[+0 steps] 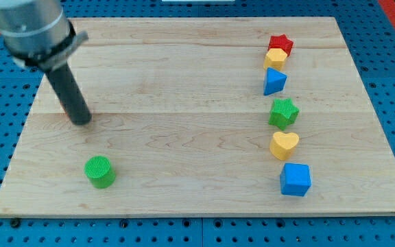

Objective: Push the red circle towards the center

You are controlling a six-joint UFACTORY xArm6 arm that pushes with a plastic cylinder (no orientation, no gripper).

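Peeking from behind my tip [82, 121], view's L: red blk [63, 108], mostly hidden.

- my tip [82, 121] near wooden board's [184, 199] left edge, beyond green cylinder [100, 171], apart from it
- column by right edge, top to bottom: red star [281, 44] touching yellow hexagon [275, 58], blue triangle [274, 81], green star [284, 112], yellow heart [284, 145], blue cube [295, 180]
- red circle partly visible
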